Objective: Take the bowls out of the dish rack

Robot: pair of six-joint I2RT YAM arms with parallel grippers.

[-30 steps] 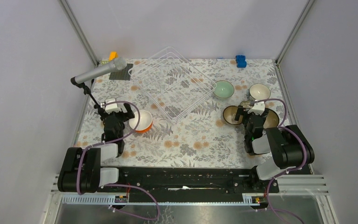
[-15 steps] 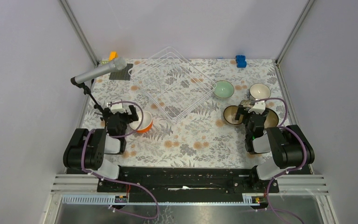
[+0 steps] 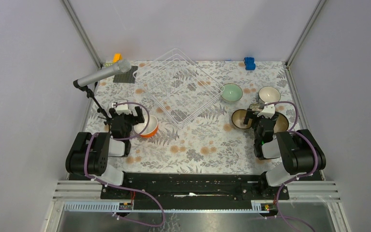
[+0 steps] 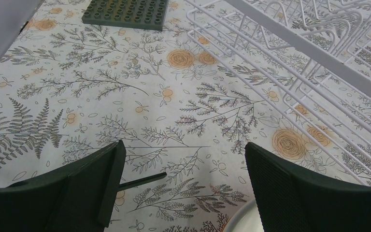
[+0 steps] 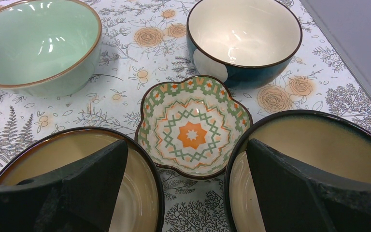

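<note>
Grey booth walls close round a table [image 3: 198, 145] spread with a flowered cloth. Biggest on it is the white wire dish rack [image 3: 178, 86], set cornerwise by the far edge, left of middle. I see no bowl in it, so I judge the unloading done or nearly so.

Five bowls crowd near the right edge, packed close, probably to spare room: the left brown bowl [image 5: 142, 193], the right brown bowl [image 5: 319, 145], the mint green bowl [image 5: 38, 38], the teal bowl [image 5: 244, 36] and the little patterned bowl [image 5: 192, 126] between them. An orange bowl [image 3: 147, 124] sits alone toward the left edge, near the rack.

My right pincer [image 5: 186, 159] hangs above the patterned bowl, spread wide, holding nothing. My left pincer [image 4: 182, 164], equally wide and empty, hovers over bare cloth beside the rack. Open cloth along the near edge leaves room to retreat.
</note>
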